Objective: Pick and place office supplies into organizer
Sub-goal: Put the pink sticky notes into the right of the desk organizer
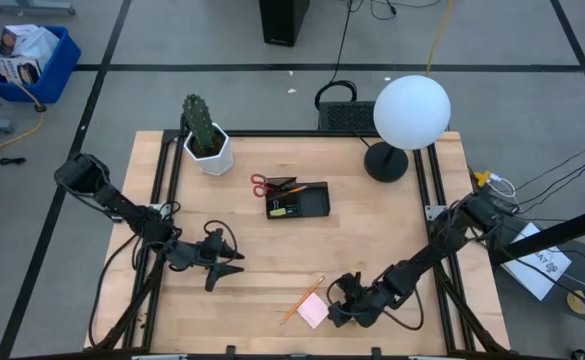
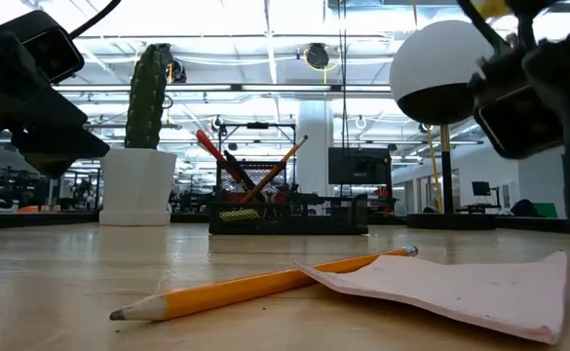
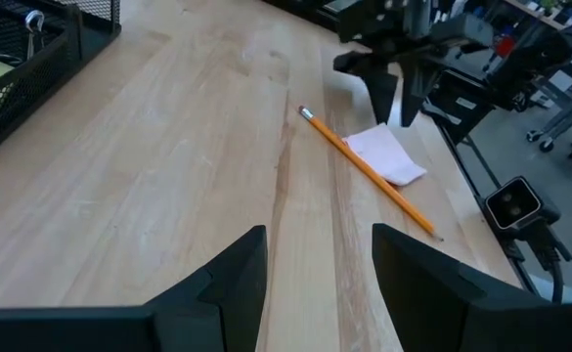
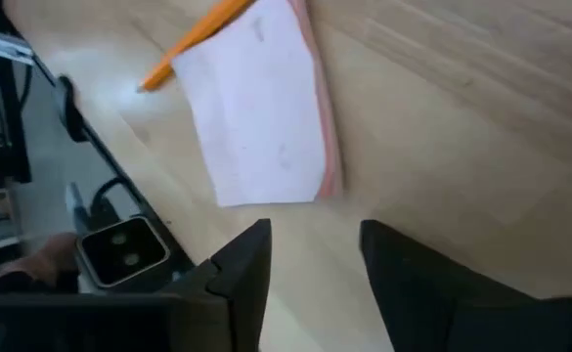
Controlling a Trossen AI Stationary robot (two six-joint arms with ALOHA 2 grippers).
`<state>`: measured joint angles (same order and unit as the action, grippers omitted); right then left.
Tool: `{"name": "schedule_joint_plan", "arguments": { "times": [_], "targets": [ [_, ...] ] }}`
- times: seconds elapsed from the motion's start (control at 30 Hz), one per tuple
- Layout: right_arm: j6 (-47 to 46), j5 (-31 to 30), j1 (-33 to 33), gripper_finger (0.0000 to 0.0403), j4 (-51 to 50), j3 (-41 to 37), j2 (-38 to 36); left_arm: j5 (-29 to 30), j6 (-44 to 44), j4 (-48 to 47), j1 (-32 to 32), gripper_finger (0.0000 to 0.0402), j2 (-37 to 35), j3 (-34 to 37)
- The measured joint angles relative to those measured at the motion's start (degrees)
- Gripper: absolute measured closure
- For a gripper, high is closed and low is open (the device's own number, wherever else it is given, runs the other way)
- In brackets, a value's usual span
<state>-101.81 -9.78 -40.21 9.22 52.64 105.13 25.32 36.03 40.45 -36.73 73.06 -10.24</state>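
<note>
An orange pencil lies flat on the table near its near edge, and its middle rests against a pink sticky-note pad. In the right wrist view the pad and pencil lie just ahead of my open right gripper, which hovers beside the pad and touches nothing. My left gripper is open over bare wood to the left, pointing toward the pencil. The black organizer sits mid-table, holding pencils and red-handled scissors.
A white pot with a cactus stands left of the organizer. A white globe lamp stands at the far right. Bare wood lies between the organizer and the pencil. The table's near edge is close to the pad.
</note>
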Motion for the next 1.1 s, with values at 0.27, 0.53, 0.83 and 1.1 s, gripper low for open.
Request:
{"name": "schedule_joint_plan", "arguments": {
  "times": [0.27,0.53,0.83,1.1],
  "targets": [
    [-2.59,-1.69,0.17,0.0245,0.25,0.09,0.91,0.0,0.29,0.12,0.0,0.0213,0.0,0.0],
    [-1.6,-1.72,3.27,0.0252,0.12,0.07,1.04,-0.08,0.33,0.1,0.0,0.0213,0.0,0.0],
    [-0.12,-0.44,4.15,0.0257,0.01,0.02,1.04,-0.26,0.44,0.06,-0.01,0.0213,0.0,0.0],
    [0.69,-0.48,4.15,0.0295,2.87,-0.11,1.26,-0.28,0.33,0.04,-0.02,0.0213,0.0,0.0]
  ]
}}
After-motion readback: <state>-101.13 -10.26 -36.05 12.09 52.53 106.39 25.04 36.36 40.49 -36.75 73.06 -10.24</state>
